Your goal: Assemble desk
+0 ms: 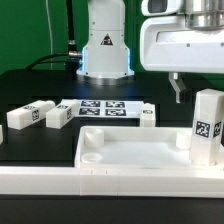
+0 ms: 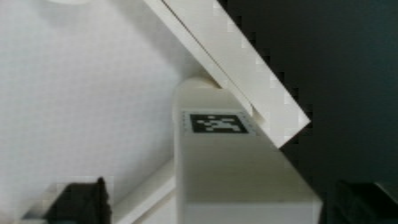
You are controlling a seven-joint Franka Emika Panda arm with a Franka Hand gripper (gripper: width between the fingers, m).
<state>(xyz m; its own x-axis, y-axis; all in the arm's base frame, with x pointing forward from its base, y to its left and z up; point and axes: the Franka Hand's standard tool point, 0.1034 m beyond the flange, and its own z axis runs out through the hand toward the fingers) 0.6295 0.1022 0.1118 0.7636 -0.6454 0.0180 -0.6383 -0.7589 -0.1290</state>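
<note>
Exterior view and wrist view, one moment of the desk assembly. The tabletop (image 1: 130,152) lies flat with its raised rim up, and serves as the landmark throughout. One leg (image 1: 207,125) stands upright at the tabletop's end toward the exterior view's right, just inside the rim, with its tag facing the camera. Whether its foot sits fully home in a corner socket cannot be told.

The single gripper (image 2: 226,203) hangs directly over this leg. In the wrist view its two dark fingers (image 2: 80,200) sit at opposite sides of the frame, spread wide, with the tagged leg between them and neither pad visibly touching it. The jaws hold nothing.

The key relation is that the leg's long axis runs vertical, square to the tabletop and in line with the gripper's downward approach. The leg therefore lies straight below the open jaws, not off to one side. Any re-grip would probably need only a straight descent, and any retreat only a straight lift.

Other legs (image 1: 60,113) lie loose beyond the tabletop's far rim, beside the marker board (image 1: 105,108).
</note>
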